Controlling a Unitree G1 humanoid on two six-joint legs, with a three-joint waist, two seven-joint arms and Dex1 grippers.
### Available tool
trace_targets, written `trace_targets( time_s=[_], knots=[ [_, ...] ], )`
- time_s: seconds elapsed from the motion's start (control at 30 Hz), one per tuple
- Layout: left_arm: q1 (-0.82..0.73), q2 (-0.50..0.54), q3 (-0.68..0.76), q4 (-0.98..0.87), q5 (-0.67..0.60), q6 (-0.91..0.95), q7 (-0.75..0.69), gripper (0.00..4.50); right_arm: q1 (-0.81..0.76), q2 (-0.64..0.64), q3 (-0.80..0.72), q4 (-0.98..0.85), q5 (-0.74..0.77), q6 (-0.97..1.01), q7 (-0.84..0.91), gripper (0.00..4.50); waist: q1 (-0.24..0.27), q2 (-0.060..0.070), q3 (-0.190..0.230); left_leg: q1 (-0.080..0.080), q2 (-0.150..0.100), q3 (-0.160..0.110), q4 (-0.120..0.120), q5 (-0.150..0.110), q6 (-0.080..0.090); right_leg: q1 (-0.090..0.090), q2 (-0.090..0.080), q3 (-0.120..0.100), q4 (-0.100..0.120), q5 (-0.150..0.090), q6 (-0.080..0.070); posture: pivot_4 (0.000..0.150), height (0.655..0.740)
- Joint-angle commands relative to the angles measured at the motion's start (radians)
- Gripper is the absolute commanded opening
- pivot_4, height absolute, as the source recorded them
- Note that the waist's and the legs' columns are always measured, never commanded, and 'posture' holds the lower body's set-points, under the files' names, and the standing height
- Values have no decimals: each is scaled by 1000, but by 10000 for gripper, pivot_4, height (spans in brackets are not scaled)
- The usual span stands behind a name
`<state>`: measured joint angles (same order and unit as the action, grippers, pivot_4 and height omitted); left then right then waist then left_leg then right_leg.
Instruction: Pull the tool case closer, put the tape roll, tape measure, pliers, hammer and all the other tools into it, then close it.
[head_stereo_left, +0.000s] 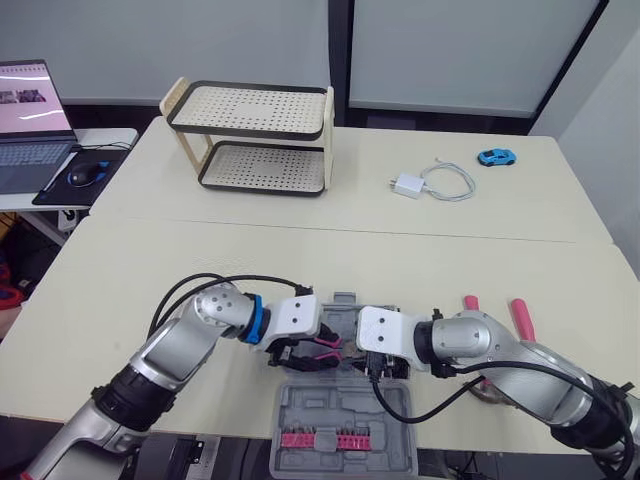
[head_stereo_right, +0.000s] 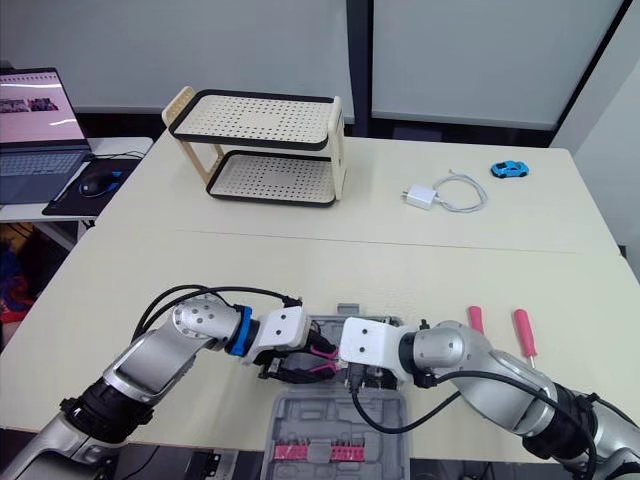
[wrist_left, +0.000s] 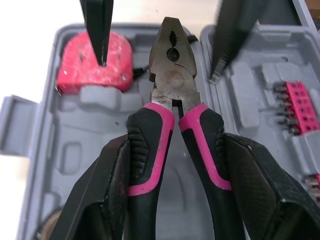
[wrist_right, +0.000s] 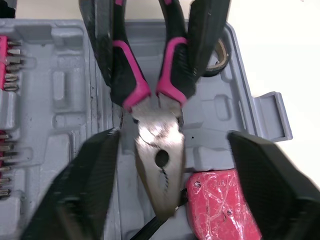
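Two cream tables (head_stereo_left: 450, 255), pale wall (head_stereo_left: 250, 40) behind.

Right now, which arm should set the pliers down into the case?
Left. The left gripper is shut on the pliers by the handles, over the open case; the right gripper stands open astride the head, gripping nothing.

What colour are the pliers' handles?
Black with pink trim; the pliers show best in the left wrist view.
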<state>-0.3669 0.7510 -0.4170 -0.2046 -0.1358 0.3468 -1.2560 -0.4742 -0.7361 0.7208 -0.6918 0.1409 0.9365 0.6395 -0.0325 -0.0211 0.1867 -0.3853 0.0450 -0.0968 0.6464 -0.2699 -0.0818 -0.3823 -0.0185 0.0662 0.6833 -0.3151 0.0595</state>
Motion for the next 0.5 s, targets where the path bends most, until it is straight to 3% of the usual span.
trace_targets(
  time_s=[0.03, 0.27, 0.5],
  knots=[
    [6, 10, 42, -42, -23, -36, -9, 24550, -8, 0, 4, 2, -46, -45, 16, 24014, 0, 0, 0, 0, 0, 0, 0, 0, 0, 0, 0, 0, 0, 0, 0, 1500, 7350],
    [-4, -9, 42, -22, -16, -41, -4, 24544, 11, 17, -12, -9, -53, -46, 47, 12349, 0, 0, 0, 0, 0, 0, 0, 0, 0, 0, 0, 0, 0, 0, 0, 1500, 7350],
    [-14, -25, 41, -11, -11, -34, -1, 24517, 22, 31, -27, -6, -60, -56, 63, 12177, 0, 0, 0, 0, 0, -1, 0, 0, 0, 0, 0, 0, 1, 0, 0, 1500, 7350]
  ],
)
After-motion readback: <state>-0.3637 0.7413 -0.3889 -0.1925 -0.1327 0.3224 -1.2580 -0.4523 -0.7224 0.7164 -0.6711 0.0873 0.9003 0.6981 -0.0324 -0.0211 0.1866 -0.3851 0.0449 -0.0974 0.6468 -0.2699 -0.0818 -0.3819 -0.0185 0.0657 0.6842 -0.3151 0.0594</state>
